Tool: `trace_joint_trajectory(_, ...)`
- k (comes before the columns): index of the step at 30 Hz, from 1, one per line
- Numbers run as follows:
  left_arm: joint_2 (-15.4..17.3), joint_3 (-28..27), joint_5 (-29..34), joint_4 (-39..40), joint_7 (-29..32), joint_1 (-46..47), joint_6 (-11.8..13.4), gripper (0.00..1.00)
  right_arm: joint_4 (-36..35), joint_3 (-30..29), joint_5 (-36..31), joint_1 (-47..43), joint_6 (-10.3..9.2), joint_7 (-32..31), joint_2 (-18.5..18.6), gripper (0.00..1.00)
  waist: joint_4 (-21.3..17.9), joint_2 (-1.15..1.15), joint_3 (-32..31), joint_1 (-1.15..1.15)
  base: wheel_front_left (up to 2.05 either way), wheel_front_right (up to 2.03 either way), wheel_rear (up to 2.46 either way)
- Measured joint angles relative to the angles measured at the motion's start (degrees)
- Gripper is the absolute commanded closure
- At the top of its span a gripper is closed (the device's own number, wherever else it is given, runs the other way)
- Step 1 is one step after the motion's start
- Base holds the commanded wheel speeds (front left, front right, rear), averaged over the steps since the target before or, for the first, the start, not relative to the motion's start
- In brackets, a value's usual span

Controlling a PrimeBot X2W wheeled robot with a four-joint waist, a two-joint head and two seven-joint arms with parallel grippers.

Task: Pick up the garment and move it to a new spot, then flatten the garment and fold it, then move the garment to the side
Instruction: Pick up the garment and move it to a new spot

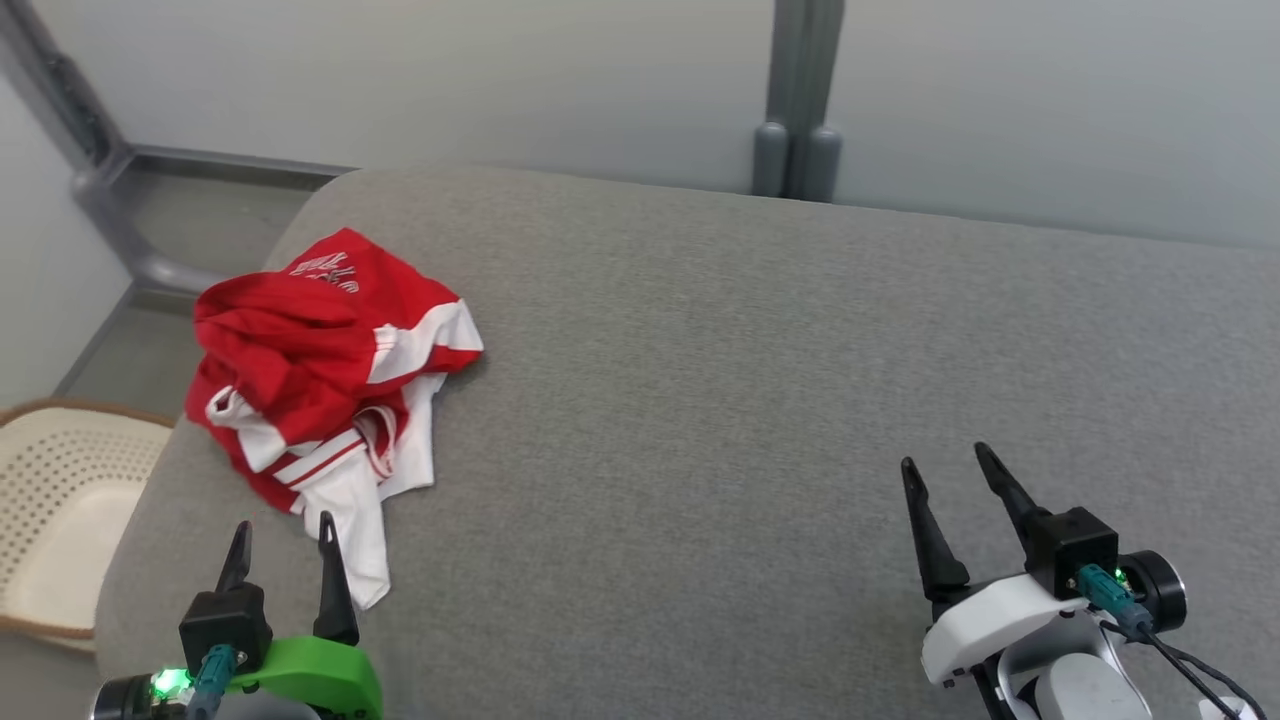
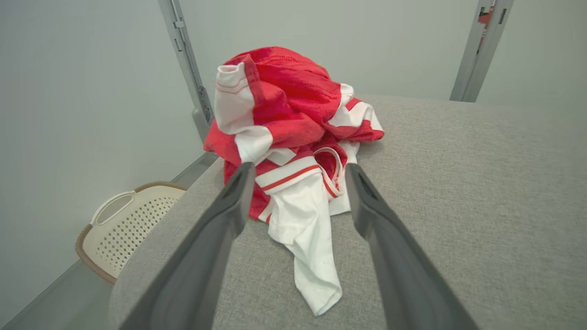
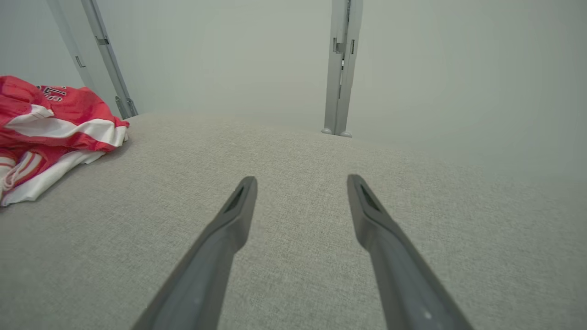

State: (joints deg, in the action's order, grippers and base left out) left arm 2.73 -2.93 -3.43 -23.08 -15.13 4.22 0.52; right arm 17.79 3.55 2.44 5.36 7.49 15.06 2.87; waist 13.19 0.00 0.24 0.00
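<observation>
The left jaws are standing wide open over the near left corner of the grey cushion, gripping nothing. The red and white garment is lying crumpled straight ahead of them at 12 o'clock. Its white flap is trailing back toward them and ending just beside their inner side, though contact cannot be told. In the left wrist view the garment is piling up beyond the jaw tips, and the flap is showing between the open jaws, flat on the cushion.

The right jaws are also standing wide open, over bare cushion at the near right, gripping nothing. From them the garment is lying at about 10 o'clock, well apart.

White-edged lettering is showing on the garment's far red part, but it is creased and cannot be read whole.

A cream basket with a brown rim is sitting off the cushion at 9 o'clock from the left jaws.
</observation>
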Motion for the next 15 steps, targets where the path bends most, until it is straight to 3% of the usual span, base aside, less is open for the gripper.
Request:
trace_joint_trajectory(9,0.05,-3.02,-1.09,-1.11,0.0,-0.21,-0.27,0.0,0.68,2.26,0.13,1.54,0.0,0.0,-0.08,0.0,8.87,0.0,0.79,0.0,0.0,0.0,0.0)
trace_joint_trajectory(15,0.04,-3.54,-4.14,-2.31,0.0,1.81,-2.25,0.0,0.45,3.08,0.01,3.1,0.0,0.0,0.64,0.0,10.42,0.0,3.4,0.0,0.0,0.0,0.0)
